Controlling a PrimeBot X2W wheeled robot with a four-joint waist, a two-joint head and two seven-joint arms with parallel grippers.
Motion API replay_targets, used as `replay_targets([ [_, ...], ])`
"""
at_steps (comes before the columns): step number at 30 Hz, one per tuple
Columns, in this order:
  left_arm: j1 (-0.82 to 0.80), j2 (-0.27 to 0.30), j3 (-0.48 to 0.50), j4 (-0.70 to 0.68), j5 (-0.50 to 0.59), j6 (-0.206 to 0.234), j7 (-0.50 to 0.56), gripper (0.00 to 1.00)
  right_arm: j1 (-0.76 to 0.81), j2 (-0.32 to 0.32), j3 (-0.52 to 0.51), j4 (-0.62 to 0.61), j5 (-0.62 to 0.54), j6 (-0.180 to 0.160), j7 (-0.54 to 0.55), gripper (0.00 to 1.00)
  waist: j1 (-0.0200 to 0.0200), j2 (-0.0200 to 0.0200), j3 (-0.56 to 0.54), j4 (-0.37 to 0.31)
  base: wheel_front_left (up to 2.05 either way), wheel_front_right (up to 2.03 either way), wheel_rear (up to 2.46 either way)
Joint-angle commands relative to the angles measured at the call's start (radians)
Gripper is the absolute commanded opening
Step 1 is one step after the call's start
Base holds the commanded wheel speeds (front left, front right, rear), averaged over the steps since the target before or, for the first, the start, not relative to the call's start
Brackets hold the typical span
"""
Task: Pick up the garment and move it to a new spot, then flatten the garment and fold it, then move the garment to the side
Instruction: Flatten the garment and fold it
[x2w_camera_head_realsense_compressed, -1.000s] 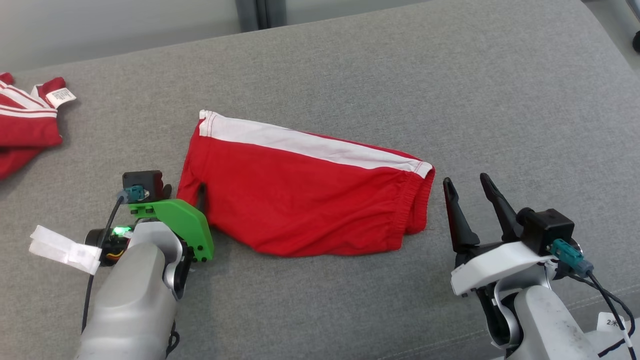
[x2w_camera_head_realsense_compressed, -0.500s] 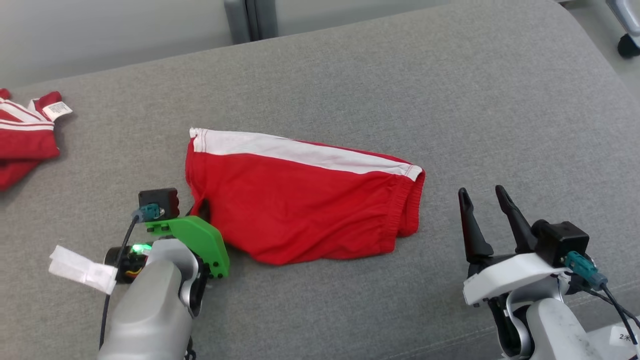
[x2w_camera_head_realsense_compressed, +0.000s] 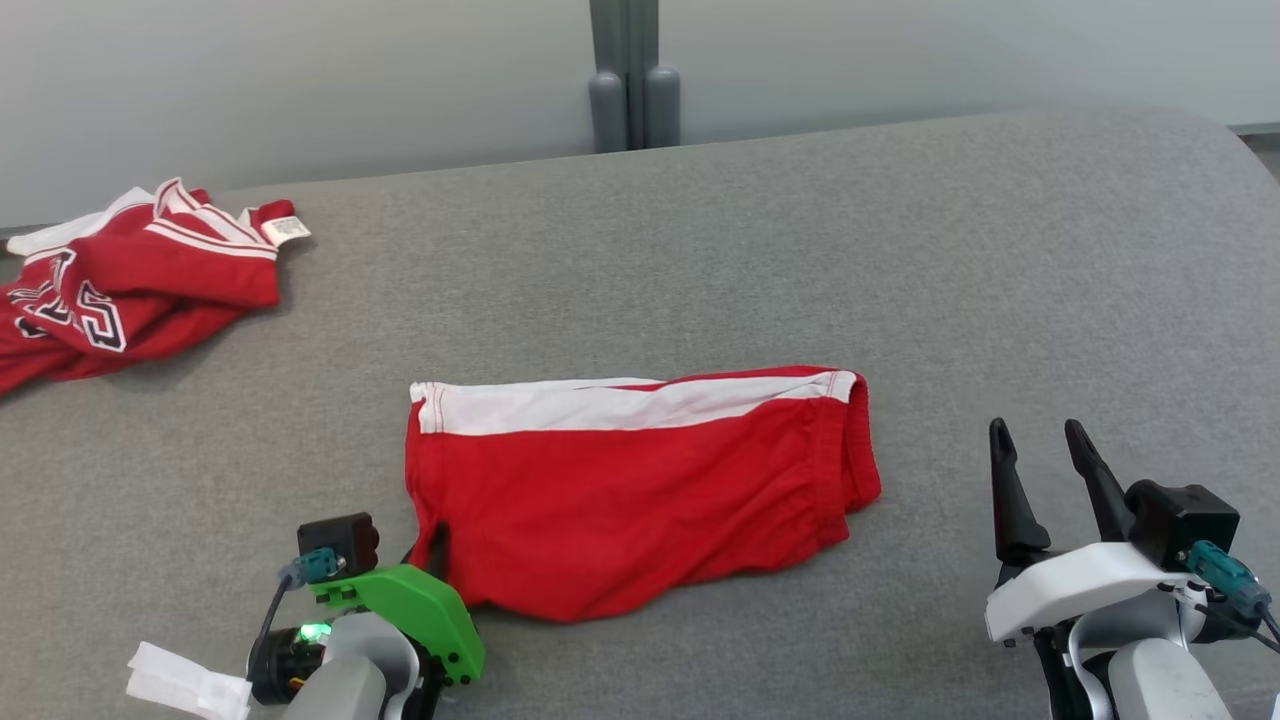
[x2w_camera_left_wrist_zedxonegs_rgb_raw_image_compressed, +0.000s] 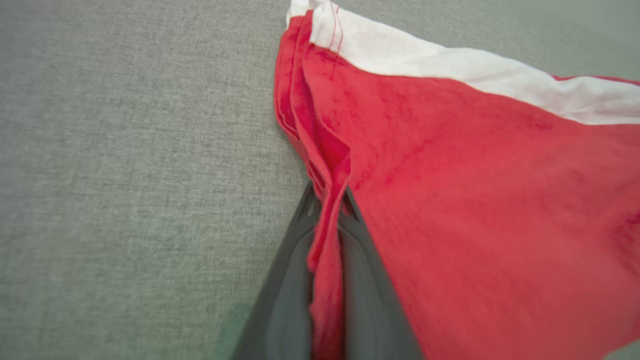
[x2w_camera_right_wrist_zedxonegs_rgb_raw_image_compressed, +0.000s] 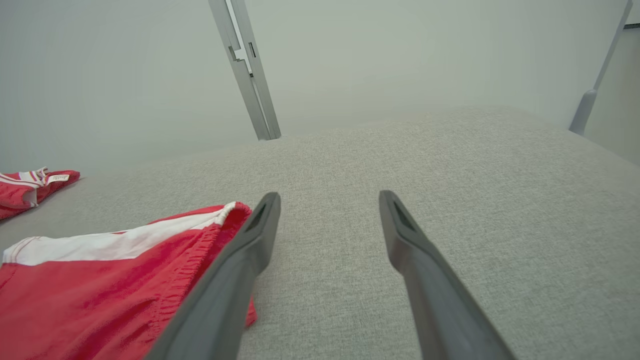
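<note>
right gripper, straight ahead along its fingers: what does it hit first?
Probably bare gray cushion; the open right gripper would pass beside the red shorts, not through them. Depth unclear.

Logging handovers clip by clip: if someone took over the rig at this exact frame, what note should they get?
Left gripper: shut on the left edge of the red shorts, with cloth pinched between its fingers.
Right gripper: open, beside the waistband end of the shorts, not touching them.
Shorts: lying flat on the grey cushion, apparently folded in half, white stripe along the far edge. A second red garment lies apart at the far left.
Done: flattening and folding look finished.
Left: probably carrying the shorts to the side and letting go.
</note>
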Motion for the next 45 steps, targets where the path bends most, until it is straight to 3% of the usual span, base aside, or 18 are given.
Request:
replay_targets([
  [1,0.022,-0.002,-0.001,-0.012,-0.009,0.009,-0.003,0.00,0.015,-0.002,0.001,-0.006,-0.006,-0.001,0.007,1.00,0.0000,0.0000,-0.035,0.044,0.00,0.00,0.00],
  [2,0.028,-0.003,0.000,-0.019,-0.015,0.012,-0.009,0.05,0.015,-0.002,0.004,-0.009,-0.007,-0.001,0.012,1.00,0.0000,0.0000,-0.035,0.046,0.00,0.00,0.00],
  [3,0.035,-0.004,0.000,-0.030,-0.018,0.019,-0.014,0.40,0.015,-0.002,0.007,-0.012,-0.009,-0.001,0.014,1.00,0.0000,0.0000,-0.035,0.047,0.00,0.00,0.00],
  [4,0.037,-0.005,-0.004,-0.041,-0.014,0.024,-0.024,1.00,0.014,-0.002,0.009,-0.014,-0.009,-0.001,0.017,1.00,0.0000,0.0000,-0.036,0.047,0.00,0.00,0.00],
  [12,0.069,-0.007,-0.007,-0.194,0.038,0.096,-0.102,1.00,0.024,-0.002,0.008,-0.020,-0.013,-0.001,0.032,1.00,0.0000,0.0000,-0.057,0.053,0.00,0.00,0.00],
  [20,0.215,0.024,0.045,-0.480,0.141,0.169,-0.104,1.00,0.054,-0.002,-0.007,-0.022,-0.020,-0.001,0.035,1.00,0.0000,0.0000,-0.089,0.058,0.00,0.00,0.00],
  [29,0.382,0.016,0.048,-0.608,0.168,0.184,-0.104,1.00,0.091,-0.002,-0.008,0.013,-0.014,-0.001,0.021,1.00,0.0000,0.0000,-0.109,0.074,0.00,0.00,0.00],
  [45,0.375,0.038,0.016,-0.657,0.190,0.203,-0.085,1.00,-0.025,-0.002,0.067,0.156,-0.030,-0.001,0.095,1.00,0.0000,0.0000,-0.103,0.140,0.00,0.00,0.00],
])
